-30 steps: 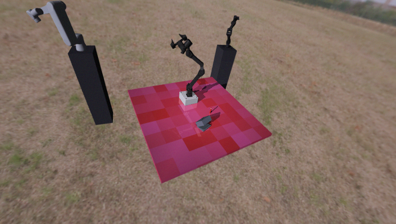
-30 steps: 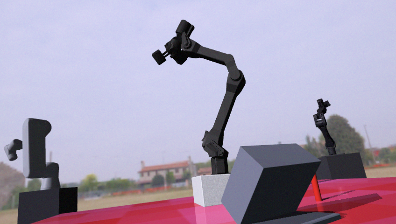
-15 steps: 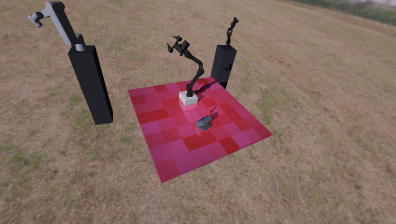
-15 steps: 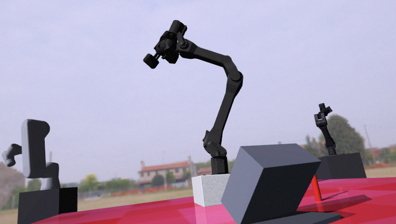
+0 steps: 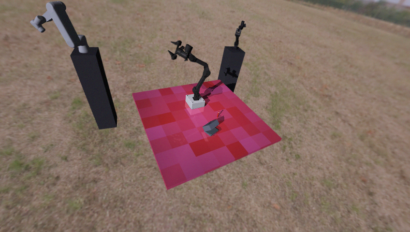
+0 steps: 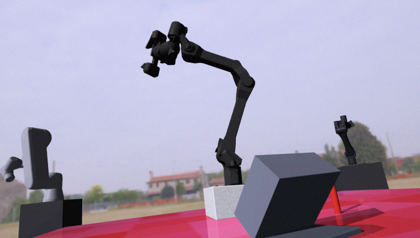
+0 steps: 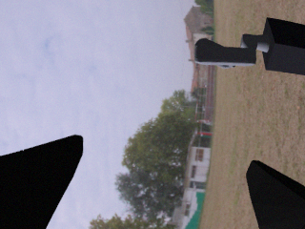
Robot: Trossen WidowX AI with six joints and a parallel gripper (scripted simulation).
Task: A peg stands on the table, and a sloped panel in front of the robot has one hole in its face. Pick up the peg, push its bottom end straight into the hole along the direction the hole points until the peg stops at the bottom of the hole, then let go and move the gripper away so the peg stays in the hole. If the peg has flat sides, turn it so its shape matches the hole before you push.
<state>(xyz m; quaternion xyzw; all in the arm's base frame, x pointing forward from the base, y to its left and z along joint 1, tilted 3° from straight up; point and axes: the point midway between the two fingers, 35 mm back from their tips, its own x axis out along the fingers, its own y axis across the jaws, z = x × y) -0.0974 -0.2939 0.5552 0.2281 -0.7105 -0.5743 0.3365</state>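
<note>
I am holding my fingers (image 5: 170, 46) (image 6: 144, 56) wide apart, and I am gripping nothing between them. The red peg (image 5: 217, 114) (image 6: 336, 199) is standing up by itself on the pink and red worktop (image 5: 172, 161) (image 6: 147, 221). It is waiting near the grey sloped block (image 5: 211, 125) (image 6: 300, 200), outside it. In the outside view, the block is hiding the peg's top.

So the job is only at its start, I am thinking. No part of the real work is showing as done: the peg is not sitting in my grip, and it is not going into any hole. My arm (image 5: 204, 70) (image 6: 239, 103) is reaching up high, and my fingers are pointing well away from the peg. My wrist view is showing sky, trees and dry grass, with no peg in it.

All the big steps are waiting for me. I am needing to come down, get around the peg, squeeze it and lift it. Then I am needing to tip it to match the hole, push it in until it is stopping, let go and back away. I am not seeing the hole from here, and I am not able to tell if the peg is having flat sides.
</note>
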